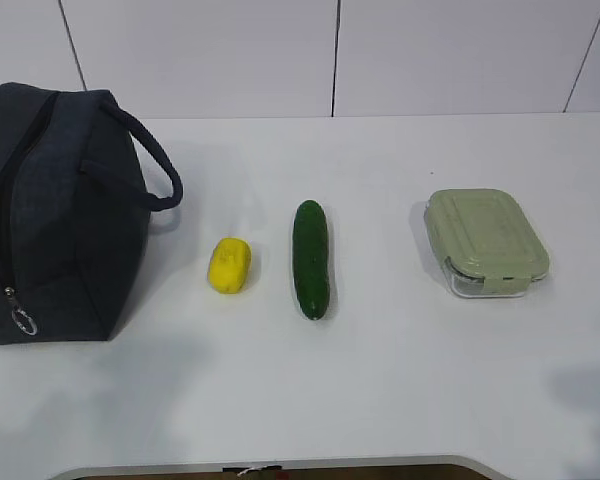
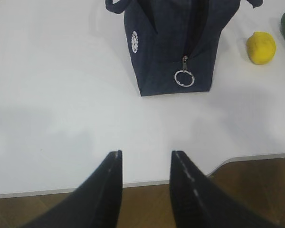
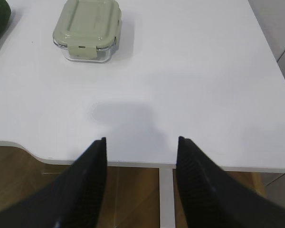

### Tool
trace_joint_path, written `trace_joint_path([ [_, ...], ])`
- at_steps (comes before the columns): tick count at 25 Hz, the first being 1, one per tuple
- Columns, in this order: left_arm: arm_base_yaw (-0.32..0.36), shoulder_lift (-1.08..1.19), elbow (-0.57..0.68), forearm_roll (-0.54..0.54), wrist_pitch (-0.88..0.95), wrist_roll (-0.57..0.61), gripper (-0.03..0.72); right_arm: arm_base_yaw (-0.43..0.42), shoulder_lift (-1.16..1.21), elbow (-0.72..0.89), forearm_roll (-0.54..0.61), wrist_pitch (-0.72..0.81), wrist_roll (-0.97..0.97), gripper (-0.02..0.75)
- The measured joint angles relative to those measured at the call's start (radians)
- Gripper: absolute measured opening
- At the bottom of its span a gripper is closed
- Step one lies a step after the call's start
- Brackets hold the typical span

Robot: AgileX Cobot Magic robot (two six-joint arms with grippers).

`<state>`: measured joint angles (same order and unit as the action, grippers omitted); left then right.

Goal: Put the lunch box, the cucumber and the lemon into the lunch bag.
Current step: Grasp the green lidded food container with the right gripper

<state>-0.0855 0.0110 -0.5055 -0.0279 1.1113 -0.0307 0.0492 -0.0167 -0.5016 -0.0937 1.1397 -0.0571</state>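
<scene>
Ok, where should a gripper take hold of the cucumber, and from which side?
Probably from above, at the middle of the cucumber, jaws closing across its narrow width. It lies flat, lengthwise away from the camera, with clear table toward the lemon and lunch box.

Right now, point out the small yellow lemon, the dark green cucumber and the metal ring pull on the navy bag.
small yellow lemon (image 1: 229,265), exterior view, middle.
dark green cucumber (image 1: 311,258), exterior view, mid-length.
metal ring pull (image 2: 184,78), left wrist view, ring's rim.
</scene>
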Motion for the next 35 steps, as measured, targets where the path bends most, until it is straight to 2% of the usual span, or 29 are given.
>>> trace_joint_path([
  [25,0.0,0.0,0.0,0.0,-0.001,0.0,0.242,0.0,0.002,0.0,-0.012,0.004,0.0,0.387],
  [35,0.0,0.0,0.0,0.0,-0.001,0.0,0.242,0.0,0.202,-0.02,0.007,0.005,0.069,0.387],
])
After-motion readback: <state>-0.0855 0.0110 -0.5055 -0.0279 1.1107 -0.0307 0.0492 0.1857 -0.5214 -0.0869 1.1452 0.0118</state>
